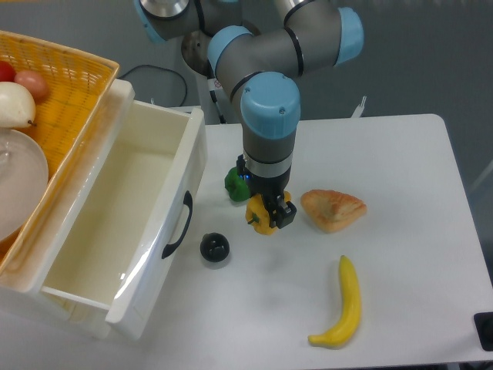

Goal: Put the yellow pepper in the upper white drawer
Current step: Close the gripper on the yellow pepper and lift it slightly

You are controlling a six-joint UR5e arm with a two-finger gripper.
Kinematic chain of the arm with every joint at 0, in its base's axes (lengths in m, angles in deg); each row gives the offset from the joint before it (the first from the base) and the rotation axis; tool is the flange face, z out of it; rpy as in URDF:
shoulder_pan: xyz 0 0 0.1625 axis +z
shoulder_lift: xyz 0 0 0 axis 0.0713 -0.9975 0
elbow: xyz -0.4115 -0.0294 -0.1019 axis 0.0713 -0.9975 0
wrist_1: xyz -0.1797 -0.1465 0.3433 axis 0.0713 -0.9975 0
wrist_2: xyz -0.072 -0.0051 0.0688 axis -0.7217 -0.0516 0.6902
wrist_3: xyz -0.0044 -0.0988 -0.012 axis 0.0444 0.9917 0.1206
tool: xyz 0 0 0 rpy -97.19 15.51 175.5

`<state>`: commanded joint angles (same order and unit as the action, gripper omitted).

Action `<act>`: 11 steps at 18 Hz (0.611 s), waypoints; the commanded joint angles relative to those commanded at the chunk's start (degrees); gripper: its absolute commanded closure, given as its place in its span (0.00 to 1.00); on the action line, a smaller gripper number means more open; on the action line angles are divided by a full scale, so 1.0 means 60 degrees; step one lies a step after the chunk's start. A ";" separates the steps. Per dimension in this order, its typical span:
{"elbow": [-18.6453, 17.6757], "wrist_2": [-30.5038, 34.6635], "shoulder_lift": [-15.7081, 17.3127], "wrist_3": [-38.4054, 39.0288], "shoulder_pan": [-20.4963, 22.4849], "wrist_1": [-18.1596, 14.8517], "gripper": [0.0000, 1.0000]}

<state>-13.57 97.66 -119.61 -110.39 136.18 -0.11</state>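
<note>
White tabletop [400,154] carries everything you see. Pincer [271,217] is clenched on the yellow pepper [260,217], well above the table. Green pepper [233,183] sits behind-left of it, black ball [215,247] front-left, pastry [333,209] right, banana [344,304] front-right. Upper white drawer [92,308], left of the pincer, is pulled open; its interior looks bare. Yellow basket [73,85] beyond holds produce.

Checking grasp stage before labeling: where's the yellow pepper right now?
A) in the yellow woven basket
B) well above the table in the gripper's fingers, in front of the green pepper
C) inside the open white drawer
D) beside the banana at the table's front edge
B: the yellow pepper is held well above the table between the fingers of the gripper, in front of the green pepper; the upper white drawer holds nothing visible.
</note>
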 joint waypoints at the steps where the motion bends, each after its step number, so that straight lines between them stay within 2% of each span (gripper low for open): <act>1: -0.0043 -0.0015 0.0000 0.0030 -0.0029 0.0014 0.68; 11: 0.0074 -0.0380 0.0000 0.1230 -0.0030 0.0000 0.68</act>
<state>-13.12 95.38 -119.61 -103.01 136.01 -0.11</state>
